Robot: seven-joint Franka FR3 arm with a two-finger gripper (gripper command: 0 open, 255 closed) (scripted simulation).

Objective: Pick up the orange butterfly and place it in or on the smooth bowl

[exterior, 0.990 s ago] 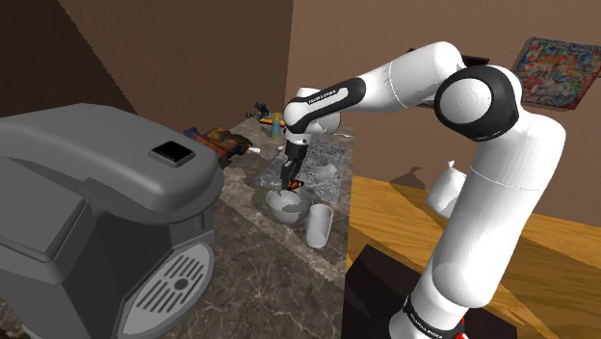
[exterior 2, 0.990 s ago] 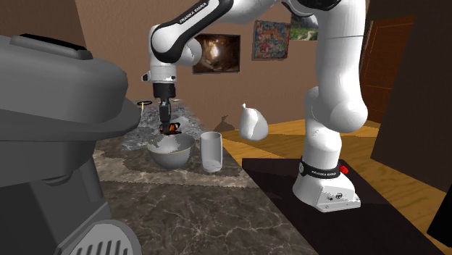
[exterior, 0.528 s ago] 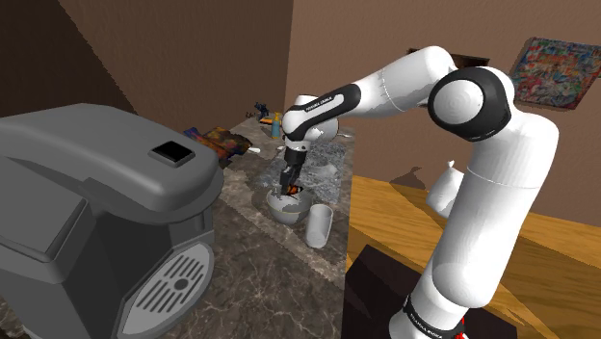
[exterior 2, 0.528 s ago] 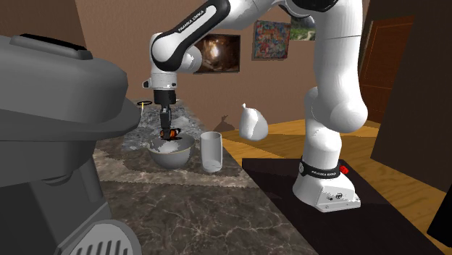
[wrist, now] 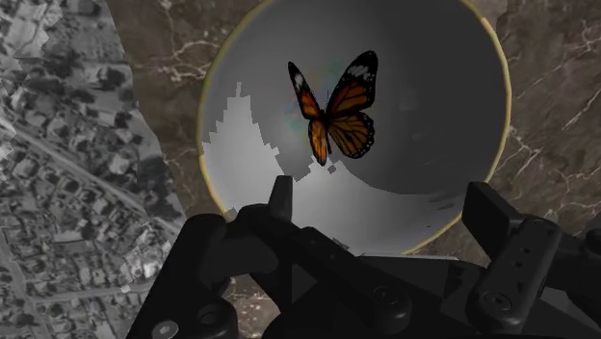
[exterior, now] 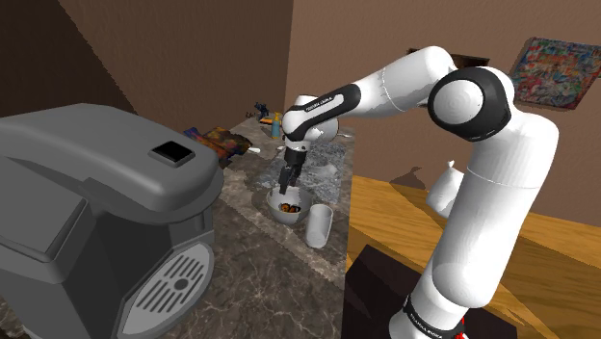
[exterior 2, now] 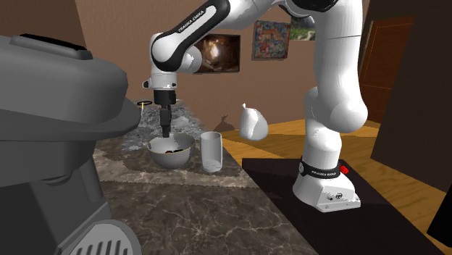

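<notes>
- The fingers [wrist: 489, 214] stand wide apart just above the bowl [wrist: 405, 193] and clasp nothing (both black tips hang over its near rim).
- The orange butterfly [wrist: 334, 108] sits inside the bowl, wings open, apart from the fingers.
- The bowl stands on the dark marbled bench [wrist: 559, 96], with a pale cup [exterior: 319, 222] just beside it.
- A big grey coffee machine [exterior: 106, 212] takes up the shoulder view's left.

Orange butterfly [wrist: 335, 111], grey bowl [wrist: 462, 116].
The wings below me are orange with black veins and black edges, spotted white at the tips. The bowl is plain grey with a thin yellowish rim. My gripper [wrist: 381, 193] is all black. The counter [wrist: 549, 116] is dark brown marble with pale veins.
</notes>
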